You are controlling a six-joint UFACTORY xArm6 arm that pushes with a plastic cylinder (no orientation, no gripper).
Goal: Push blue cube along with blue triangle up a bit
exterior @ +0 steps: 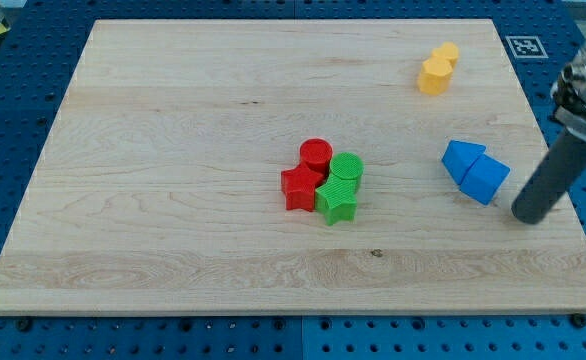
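The blue cube [487, 179] and the blue triangle [460, 160] lie touching each other at the view's right on the wooden board [173, 150], the triangle up and left of the cube. My tip [528, 214] rests on the board just right of and slightly below the blue cube, a small gap apart. The dark rod rises from it toward the view's upper right.
A red cylinder [316, 155], a red star [299, 188], a green cylinder [347, 167] and a green star [337, 203] cluster at the board's middle. Two yellow blocks [437, 70] sit touching near the top right. The board's right edge is close to my tip.
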